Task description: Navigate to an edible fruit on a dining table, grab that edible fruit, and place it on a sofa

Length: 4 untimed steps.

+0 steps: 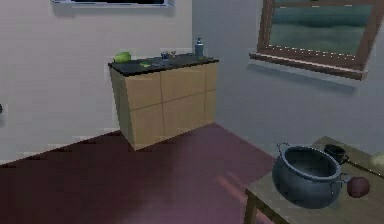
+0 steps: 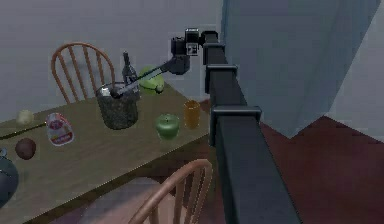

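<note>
Across the brown wooden tabletop (image 2: 110, 160), the dark thin-fingered end effector (image 2: 144, 84), whose hold cannot be told, is judged best centred on the rounded green fruit (image 2: 156, 85).

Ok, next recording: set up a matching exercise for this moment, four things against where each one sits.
Things
1. large dark grey metal pot
2. small green apple
3. slim blue-grey bottle
4. round-backed wooden chair

Places
A. on the dark top of the light wooden cabinet
B. at the far side of the wooden table
C. on the table corner at the forward view's lower right
D. on the table, next to the orange glass

Pairs: 1-C, 2-D, 3-A, 4-B
</note>
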Tool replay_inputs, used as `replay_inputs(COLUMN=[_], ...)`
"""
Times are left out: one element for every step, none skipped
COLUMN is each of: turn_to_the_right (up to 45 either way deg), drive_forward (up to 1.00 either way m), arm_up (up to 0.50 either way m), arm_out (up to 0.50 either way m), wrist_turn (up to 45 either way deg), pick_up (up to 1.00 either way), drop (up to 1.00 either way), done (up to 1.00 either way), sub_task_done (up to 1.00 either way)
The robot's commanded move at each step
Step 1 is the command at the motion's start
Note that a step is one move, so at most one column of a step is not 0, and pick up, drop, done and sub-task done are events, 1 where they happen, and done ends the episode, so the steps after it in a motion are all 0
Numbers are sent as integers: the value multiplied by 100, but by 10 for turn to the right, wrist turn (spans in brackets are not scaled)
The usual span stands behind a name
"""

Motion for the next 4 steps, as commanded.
replay_inputs(turn_to_the_right=[0,0,0,450], drive_forward=[0,0,0,0], arm_up=[0,0,0,0], arm_out=[0,0,-44,0], wrist_turn=[-450,-120,0,0], pick_up=[0,0,0,0], drop=[0,0,0,0], done=[0,0,0,0], sub_task_done=[0,0,0,0])
